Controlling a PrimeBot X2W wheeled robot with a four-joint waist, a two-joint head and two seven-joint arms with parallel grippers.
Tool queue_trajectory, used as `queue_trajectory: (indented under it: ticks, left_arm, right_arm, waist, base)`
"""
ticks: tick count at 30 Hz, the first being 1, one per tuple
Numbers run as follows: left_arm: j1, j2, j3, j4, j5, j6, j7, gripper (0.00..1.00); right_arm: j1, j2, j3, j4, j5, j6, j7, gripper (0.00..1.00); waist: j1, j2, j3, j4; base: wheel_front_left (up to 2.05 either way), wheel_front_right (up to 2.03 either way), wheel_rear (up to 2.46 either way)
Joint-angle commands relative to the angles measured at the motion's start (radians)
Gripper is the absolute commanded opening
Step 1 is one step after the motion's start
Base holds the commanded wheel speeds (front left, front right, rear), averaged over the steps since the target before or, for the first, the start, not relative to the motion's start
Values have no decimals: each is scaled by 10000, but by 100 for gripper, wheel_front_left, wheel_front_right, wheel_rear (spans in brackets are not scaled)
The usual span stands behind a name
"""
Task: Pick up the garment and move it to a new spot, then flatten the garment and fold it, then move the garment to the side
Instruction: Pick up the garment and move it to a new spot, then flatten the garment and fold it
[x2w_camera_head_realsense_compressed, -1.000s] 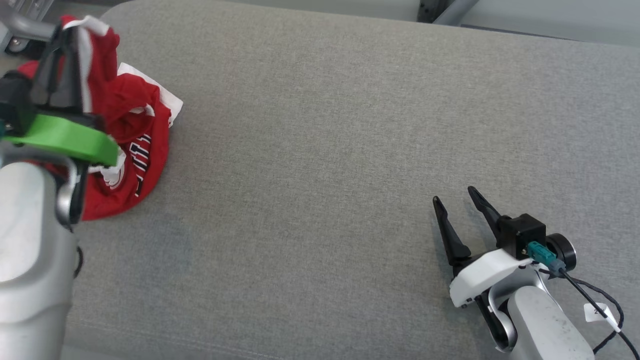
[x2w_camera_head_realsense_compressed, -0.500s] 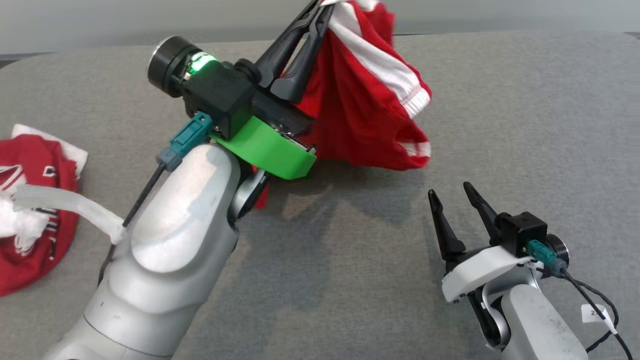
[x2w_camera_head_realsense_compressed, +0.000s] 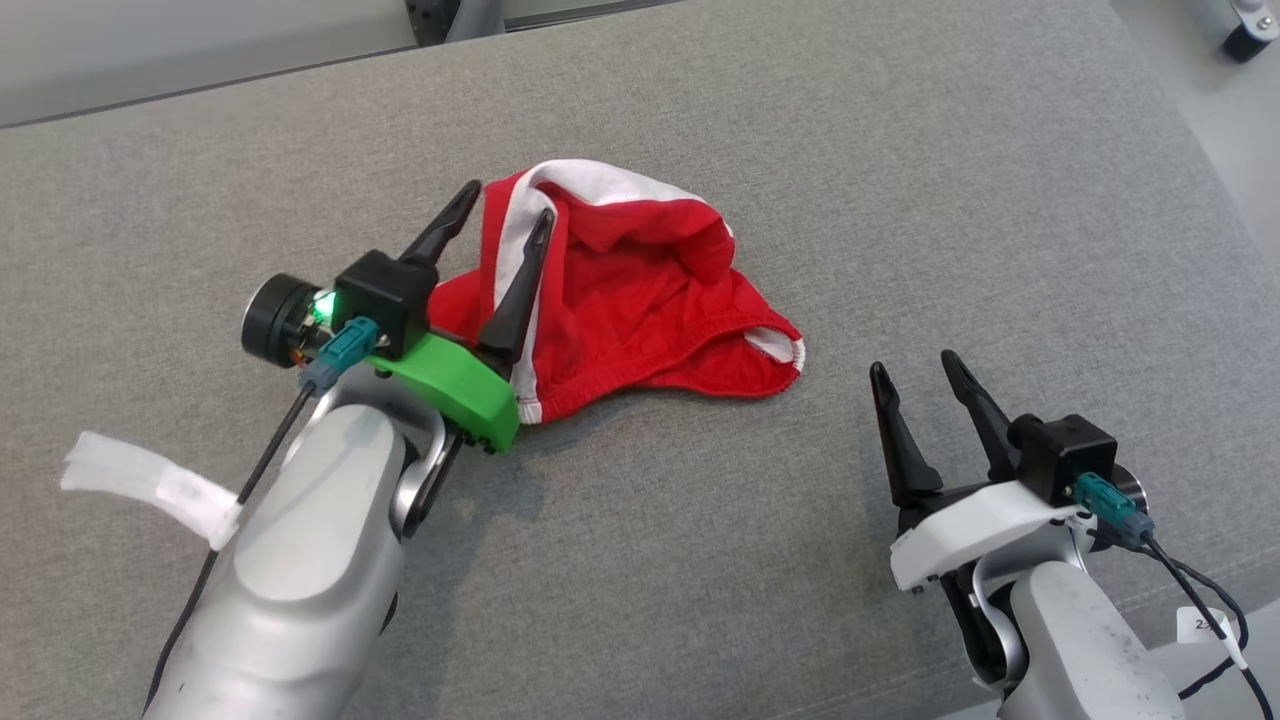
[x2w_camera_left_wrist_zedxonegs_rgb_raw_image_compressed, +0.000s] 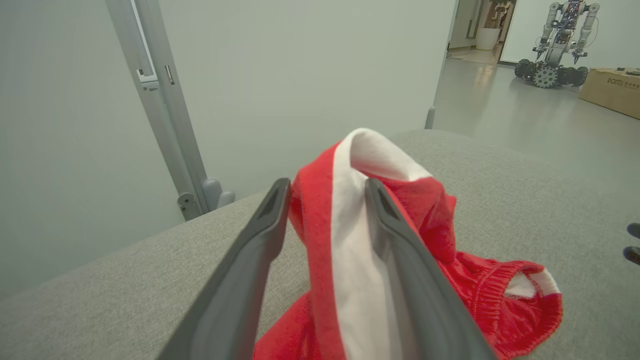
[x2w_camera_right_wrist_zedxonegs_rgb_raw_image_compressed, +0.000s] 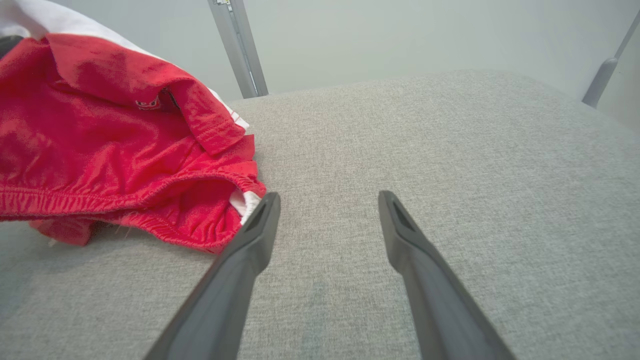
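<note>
2 grippers spread: left gripper (x2w_camera_head_realsense_compressed: 507, 200) astride white band (x2w_camera_left_wrist_zedxonegs_rgb_raw_image_compressed: 350, 240) of garment (x2w_camera_head_realsense_compressed: 640, 300), unclamped; right gripper (x2w_camera_head_realsense_compressed: 913, 362) empty, right of garment. Far off: cardboard box (x2w_camera_left_wrist_zedxonegs_rgb_raw_image_compressed: 610, 92), print unreadable, beside wheeled robot (x2w_camera_left_wrist_zedxonegs_rgb_raw_image_compressed: 557, 40).

Garment (x2w_camera_head_realsense_compressed: 640, 310) on cushion (x2w_camera_head_realsense_compressed: 900, 150); L hand (x2w_camera_head_realsense_compressed: 507, 200) touching its left, R hand (x2w_camera_head_realsense_compressed: 913, 363) clear of it to the right.
</note>
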Motion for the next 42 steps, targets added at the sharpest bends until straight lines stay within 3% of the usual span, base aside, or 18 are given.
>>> queue_trajectory:
  ticks: [1,13,27,36,42]
  left_arm:
    - [161,90,142,47,37,44,-6,100]
    - [3082,-35,3089,-1527,854,330,-6,100]
    - [7247,-881,6340,-3511,1613,681,-6,100]
    - [7401,-989,5839,-3508,1494,500,-5,100]
    - [7076,-993,5408,-3461,1435,431,-5,100]
  right_arm:
    - [-71,1,-14,-43,38,-3,-29,100]
    - [501,-8,-156,-111,-35,-3,-31,100]
    - [1570,-12,-211,63,16,-3,-29,100]
    - [1379,-10,-22,81,-77,-3,-29,100]
    - [802,-7,882,-16,-141,-3,-29,100]
  waist:
    - [0,25,90,-55]
    - [0,25,-1186,753]
    - [0,25,-2335,1565]
    - [0,25,-2086,2095]
    - [0,25,-1825,2639]
  base:
    - [0,0,0]
    - [0,0,0]
    - [0,0,0]
    - [0,0,0]
    - [0,0,0]
